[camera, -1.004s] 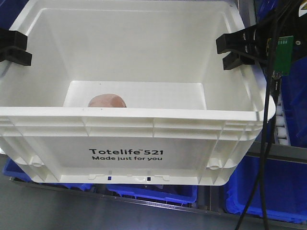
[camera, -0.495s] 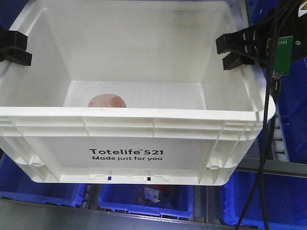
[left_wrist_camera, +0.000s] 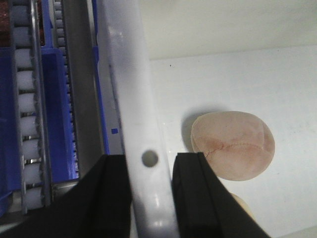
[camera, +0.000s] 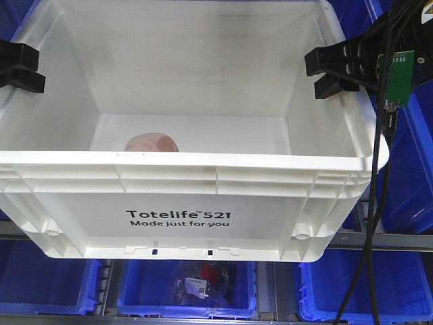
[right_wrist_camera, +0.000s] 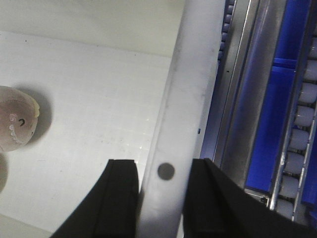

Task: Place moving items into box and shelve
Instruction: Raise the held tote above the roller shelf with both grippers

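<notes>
While clamped on opposite box (camera: pixel 203 217) rims, left claw (left_wrist_camera: pixel 148 198), right claw (right_wrist_camera: pixel 161 198).

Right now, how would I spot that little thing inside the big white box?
Find the white crate printed "Totelife 521", held at both side rims. On its floor, toward the left, lies a rounded brownish-pink lump. It is the only soft, coloured thing against the bare white plastic.

Lump (camera: pixel 151 142) in box (camera: pixel 203 172), near its left wall, bins (camera: pixel 189 288) beneath the box
</notes>
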Motion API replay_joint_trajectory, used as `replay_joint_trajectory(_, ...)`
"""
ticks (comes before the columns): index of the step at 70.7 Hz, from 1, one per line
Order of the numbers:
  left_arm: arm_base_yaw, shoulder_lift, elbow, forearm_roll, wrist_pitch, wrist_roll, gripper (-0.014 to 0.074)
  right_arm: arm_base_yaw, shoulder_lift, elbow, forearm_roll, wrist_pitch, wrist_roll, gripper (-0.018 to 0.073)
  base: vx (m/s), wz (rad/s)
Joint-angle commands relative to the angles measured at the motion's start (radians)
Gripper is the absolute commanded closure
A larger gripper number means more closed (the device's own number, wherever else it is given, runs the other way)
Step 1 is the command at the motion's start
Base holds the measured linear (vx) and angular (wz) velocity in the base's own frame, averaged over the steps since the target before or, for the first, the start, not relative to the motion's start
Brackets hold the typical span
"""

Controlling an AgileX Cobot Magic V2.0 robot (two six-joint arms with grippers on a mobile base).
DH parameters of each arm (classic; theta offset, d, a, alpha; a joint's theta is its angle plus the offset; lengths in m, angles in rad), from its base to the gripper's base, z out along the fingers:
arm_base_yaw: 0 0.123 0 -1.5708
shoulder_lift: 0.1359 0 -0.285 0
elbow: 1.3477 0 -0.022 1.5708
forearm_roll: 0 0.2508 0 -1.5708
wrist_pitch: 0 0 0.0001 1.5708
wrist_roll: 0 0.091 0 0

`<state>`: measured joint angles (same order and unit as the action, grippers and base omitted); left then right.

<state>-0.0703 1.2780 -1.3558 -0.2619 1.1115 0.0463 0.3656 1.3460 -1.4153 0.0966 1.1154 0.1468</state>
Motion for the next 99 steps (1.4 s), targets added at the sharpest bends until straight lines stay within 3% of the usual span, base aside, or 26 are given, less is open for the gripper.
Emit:
replay_joint_trajectory(1,-0.005,-0.041,-0.048,-0.04,-0.108,0.021,0.0613,-0.002,-0.043,-0.043,0.017,-0.106,-0.03,0.0571,0.05,-0.15)
replay_joint_trajectory(72,-0.005,-0.041,-0.048,-0.04,-0.108,0.021,0.0613,-0.002,-0.043,-0.043,0.017,-0.135,-0.03,0.0571,0.01,-0.04)
replay_joint_trajectory(99,-0.005,-0.041,-0.048,-0.041,-0.164,0.021,0.0613,-0.002,-0.043,-0.043,0.018,-0.158,-0.028,0.0571,0.0,0.0)
